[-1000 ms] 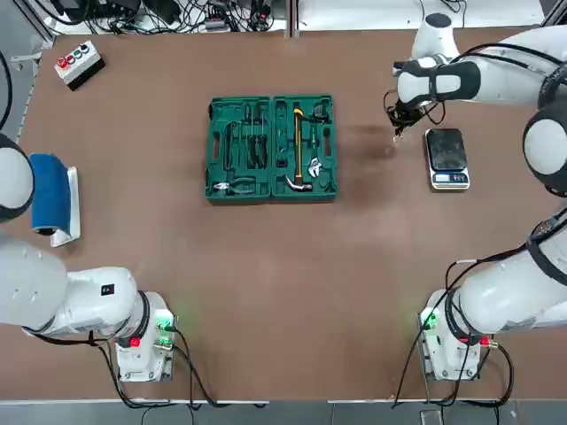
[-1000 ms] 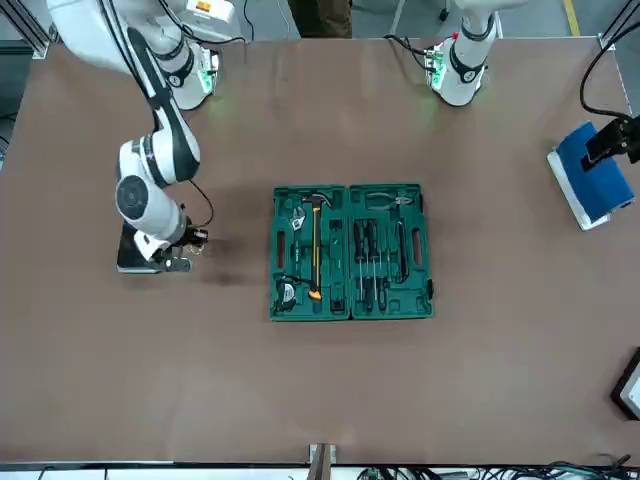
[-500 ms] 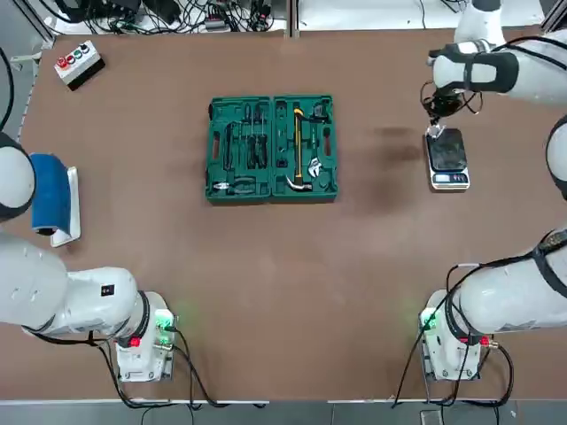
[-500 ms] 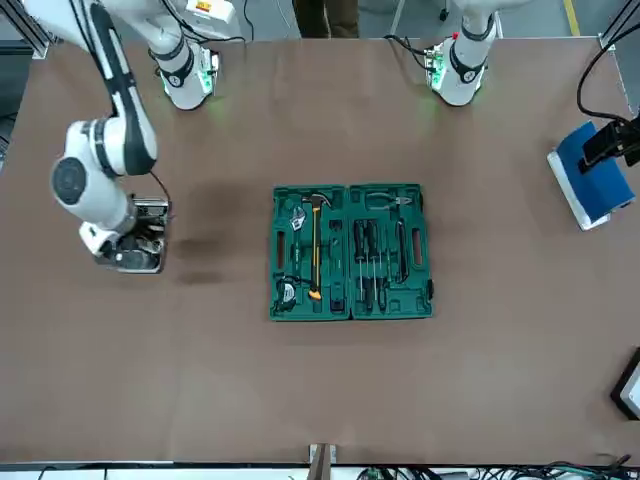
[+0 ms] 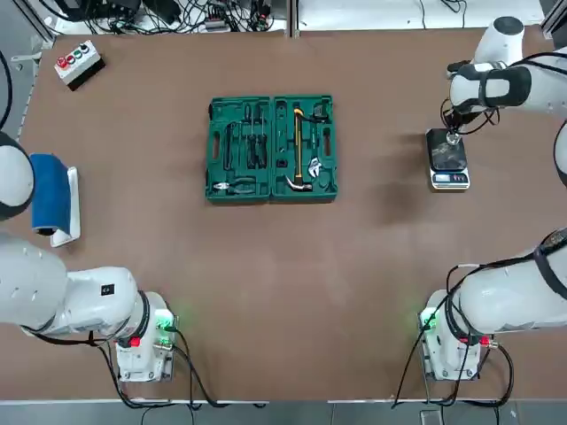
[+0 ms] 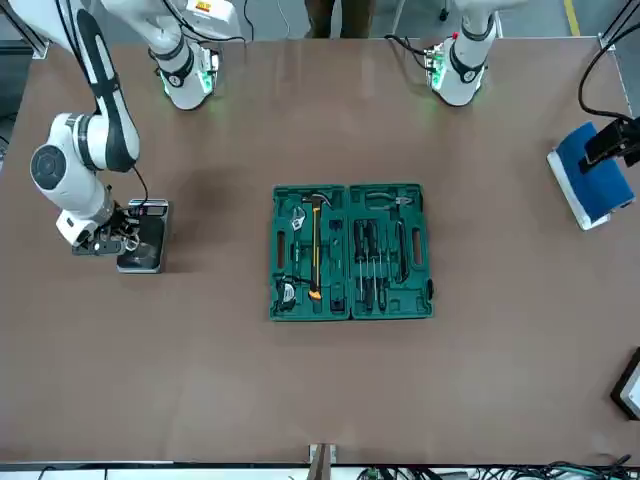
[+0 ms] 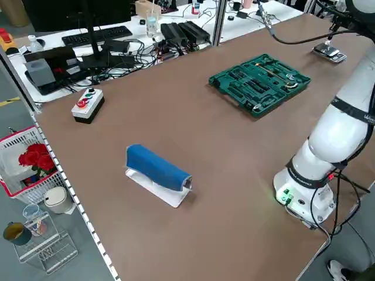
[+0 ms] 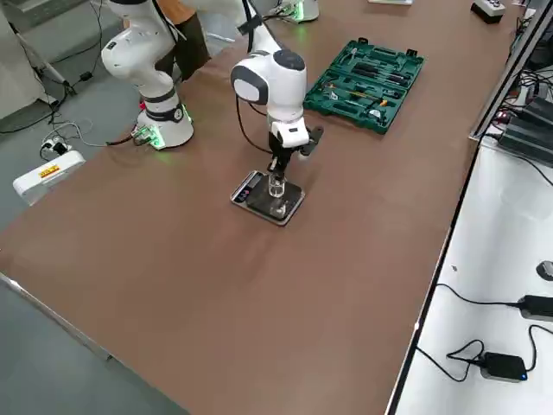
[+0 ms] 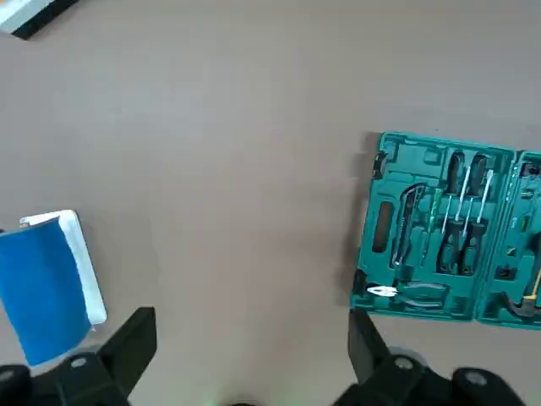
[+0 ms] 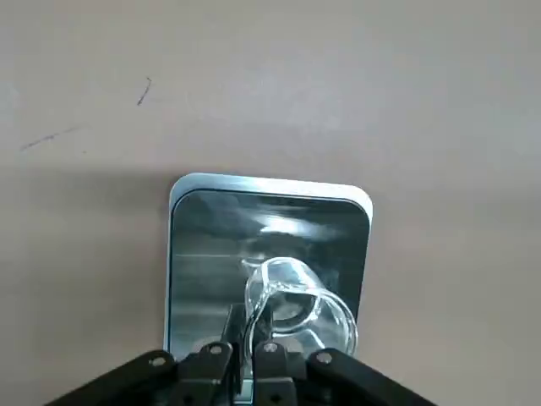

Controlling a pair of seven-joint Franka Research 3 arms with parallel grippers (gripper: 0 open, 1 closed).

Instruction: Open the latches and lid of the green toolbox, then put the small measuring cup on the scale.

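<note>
The little clear measuring cup (image 10: 297,306) hangs over the glossy dark top of the scale (image 10: 203,254), pinched by its rim between the narrow fingers of the right gripper (image 10: 250,359). In the right side view the cup (image 8: 276,185) sits low above the scale (image 8: 268,197), upright or close to it; whether its base touches the plate I cannot tell. From overhead the right gripper (image 5: 453,135) is over the far end of the scale (image 5: 447,159), with the silver display strip at the end nearer the robot. The scale lies toward the right edge of the table (image 5: 372,266), well apart from everything else.

Near the middle of the table the green toolbox (image 5: 271,149) lies flat and fully open, both halves side by side. The lid (image 5: 240,149) is the half on the robot's left, with screwdrivers and pliers in its slots; the other half holds a hammer (image 5: 298,150) with a yellow-and-black handle. The latches are too small to make out.

The left gripper (image 9: 245,355) is parked high at the robot's left, its fingers spread wide and holding nothing, looking down on the table. Below it, near the left edge, rests a blue-and-white object (image 5: 53,199). A grey box with coloured buttons (image 5: 78,62) sits at the far left corner.
</note>
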